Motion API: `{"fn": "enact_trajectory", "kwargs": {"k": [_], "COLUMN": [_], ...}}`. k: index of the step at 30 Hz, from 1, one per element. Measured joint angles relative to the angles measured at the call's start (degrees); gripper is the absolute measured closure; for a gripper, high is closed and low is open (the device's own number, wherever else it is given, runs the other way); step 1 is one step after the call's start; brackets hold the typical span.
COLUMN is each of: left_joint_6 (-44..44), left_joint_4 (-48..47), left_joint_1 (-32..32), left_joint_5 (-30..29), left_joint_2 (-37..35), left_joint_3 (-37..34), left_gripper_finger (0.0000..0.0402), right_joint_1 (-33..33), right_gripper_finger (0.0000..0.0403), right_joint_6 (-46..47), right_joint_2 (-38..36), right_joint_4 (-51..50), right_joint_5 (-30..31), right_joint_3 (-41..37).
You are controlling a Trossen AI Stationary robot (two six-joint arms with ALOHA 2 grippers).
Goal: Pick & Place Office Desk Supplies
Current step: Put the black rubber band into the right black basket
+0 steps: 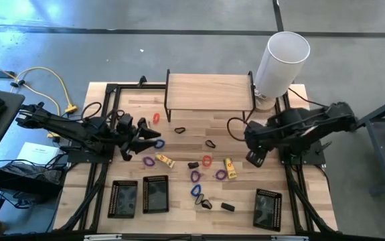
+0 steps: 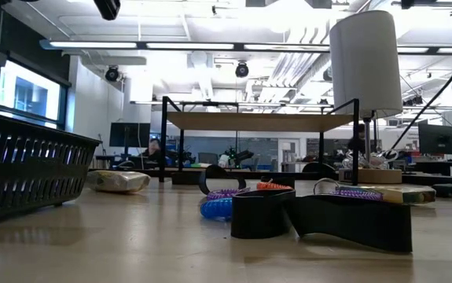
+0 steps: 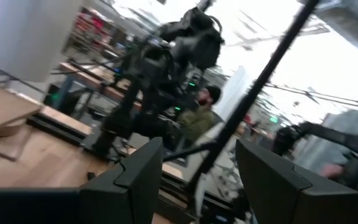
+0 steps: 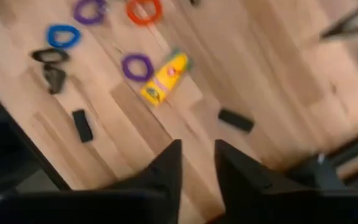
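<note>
The supplies lie scattered on the wooden table [image 1: 232,127]: a red loop [image 1: 157,118], blue loops [image 1: 159,143] [image 1: 196,191], purple loops [image 1: 148,161] [image 1: 220,175], an orange loop [image 1: 207,161], yellow packets [image 1: 165,160] [image 1: 229,166] and black clips [image 1: 205,203]. My left gripper [image 1: 148,138] hangs open over the table's left part beside the upper blue loop, its fingers [image 3: 144,177] level and nothing between them. My right gripper [image 1: 254,158] hovers to the right of the yellow packet [image 4: 164,78], slightly open [image 4: 198,168] and holding nothing.
Two black mesh trays [image 1: 124,199] [image 1: 155,194] stand at the near left and one [image 1: 267,209] at the near right. A wooden shelf on a black frame [image 1: 209,90] and a tall white cylinder [image 1: 282,60] stand at the far edge. A person [image 3: 200,115] sits beyond the table.
</note>
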Motion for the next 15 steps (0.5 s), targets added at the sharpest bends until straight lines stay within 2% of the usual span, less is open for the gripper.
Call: {"fn": "enact_trajectory", "kwargs": {"k": [2, 4, 8, 11, 15], "left_joint_6": [0.0, 0.0, 0.0, 0.0, 0.0], "left_joint_4": [-0.1, 0.0, 0.1, -0.3, -0.5], "left_joint_1": [0.0, 0.0, 0.0, 0.1, 0.1], "left_joint_5": [-2.5, -4.4, -4.9, -4.9, -4.9], "left_joint_2": [0.0, 0.0, 0.1, 0.2, 0.2], "left_joint_3": [0.0, 0.0, 0.0, 0.0, 0.0], "left_gripper_finger": [0.0205, 0.0205, 0.0205, 0.0205, 0.0205], "right_joint_1": [-0.9, -1.9, -3.3, -4.6, -5.3], "right_gripper_finger": [0.0276, 0.0242, 0.0187, 0.0164, 0.0153], "right_joint_6": [2.2, 4.3, 7.2, 7.7, 7.8], "right_joint_2": [-0.4, -0.8, -0.9, -0.9, -0.9], "right_joint_4": [0.0, -0.1, 1.1, 4.5, 11.3], "right_joint_5": [-0.9, 0.8, 2.2, -0.2, -2.0], "right_joint_3": [-2.7, -5.5, -12.3, -18.4, -26.1]}}
